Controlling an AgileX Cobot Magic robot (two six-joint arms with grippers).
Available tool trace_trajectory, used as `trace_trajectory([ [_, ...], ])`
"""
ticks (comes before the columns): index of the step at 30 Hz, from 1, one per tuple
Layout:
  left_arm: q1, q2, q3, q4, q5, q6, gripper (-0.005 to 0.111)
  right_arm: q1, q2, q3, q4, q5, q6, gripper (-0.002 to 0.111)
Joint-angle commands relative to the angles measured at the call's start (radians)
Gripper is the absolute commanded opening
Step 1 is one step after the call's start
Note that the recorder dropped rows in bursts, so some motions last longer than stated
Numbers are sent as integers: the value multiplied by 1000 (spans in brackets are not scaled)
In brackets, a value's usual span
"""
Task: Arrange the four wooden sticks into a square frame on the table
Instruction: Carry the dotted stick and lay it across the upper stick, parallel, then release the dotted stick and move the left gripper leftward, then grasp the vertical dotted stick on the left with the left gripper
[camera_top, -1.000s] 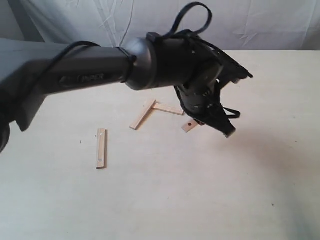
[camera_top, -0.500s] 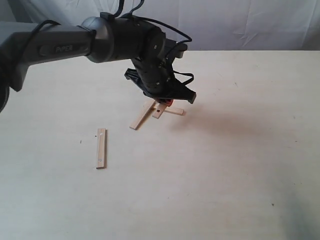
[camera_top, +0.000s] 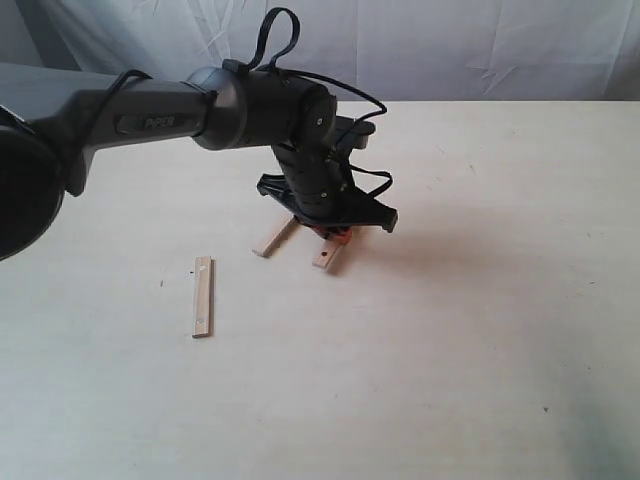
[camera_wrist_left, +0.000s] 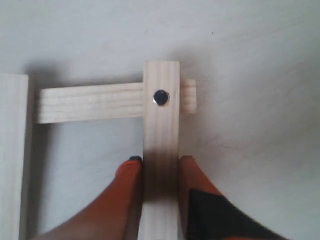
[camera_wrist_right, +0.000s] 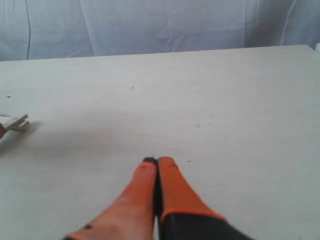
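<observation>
Gripping one strip across its width, the left gripper (camera_top: 336, 232) hung low over the table (camera_top: 480, 330) in the exterior view. The held stick (camera_top: 326, 258) poked out past the fingertips, the side stick (camera_top: 273, 240) lay just beside them, and the lone stick (camera_top: 202, 297) lay well apart.

Left wrist view: the orange fingers (camera_wrist_left: 129, 185) pinched both long edges of the held stick (camera_wrist_left: 161, 132). Beyond the fingertips its end overlapped the cross stick (camera_wrist_left: 90, 102) — a corner made. Judged light, stiff, smooth wood, apt to skid if nudged; an edge pinch near mid-length looked soundest.

Right wrist view: the right gripper (camera_wrist_right: 157, 162) had its fingers pressed together, empty — well apart from the sticks.
</observation>
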Motion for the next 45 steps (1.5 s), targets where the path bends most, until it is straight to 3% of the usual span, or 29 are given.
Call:
trace_trajectory([
  [1, -3, 0, -2, 4, 7, 1, 4, -6, -6, 2, -1, -14, -2, 0],
  [5, -3, 0, -2, 4, 16, 3, 35, -6, -6, 2, -1, -14, -2, 0],
  [7, -3, -1, -2, 11, 39, 3, 39, -6, -6, 2, -1, -14, -2, 0],
  [15, -3, -115, -2, 43, 112, 156, 30, -6, -6, 2, -3, -14, -2, 0],
  [20, 8, -198, -2, 106, 178, 158, 0, -6, -6, 2, -3, -14, -2, 0],
  [28, 63, -298, 64, 125, 243, 157, 0, -6, -6, 2, -3, -14, -2, 0],
  [37, 182, -445, 332, 126, 155, 25, 0, -6, -6, 2, 0, -14, -2, 0],
  [45, 188, -516, 548, 137, 41, -102, 0, -6, -6, 2, 0, -14, -2, 0],
])
